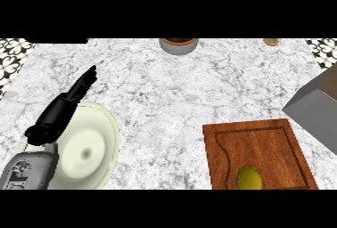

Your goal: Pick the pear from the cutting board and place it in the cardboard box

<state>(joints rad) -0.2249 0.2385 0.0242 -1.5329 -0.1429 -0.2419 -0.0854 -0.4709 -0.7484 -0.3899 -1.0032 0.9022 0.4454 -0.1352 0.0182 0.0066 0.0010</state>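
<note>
marble-look counter [178, 98], pale grey with darker veins, fills pretty much the whole view. no brand, label or readable writing anywhere that i can spot.

starting at the left: patterned black-and-white tiles [12, 55] show at the 10 o'clock corner. the left hand [63, 109] comes in from 7 o'clock on its grey forearm [26, 171], fingers straight and pointing up toward 1 o'clock, grasping nothing. it sits over the top left rim of a pale green plate [92, 151], which lies at about 8 o'clock.

at 12 o'clock there's a grey pot [178, 45] cut by the top edge, and a small brown round thing [270, 42] further right at 1 o'clock, too small to tell what it is.

the wooden cutting board [256, 142] lies at 5 o'clock, and the pear [248, 179], yellow-green, rests on its lower part, half cut off by the bottom edge. it's well apart from the left hand, off at roughly 4 o'clock from it.

a grey box [316, 109] pokes in at 3 o'clock, just beside the board's top right corner. bare counter lies between plate and board.
</note>
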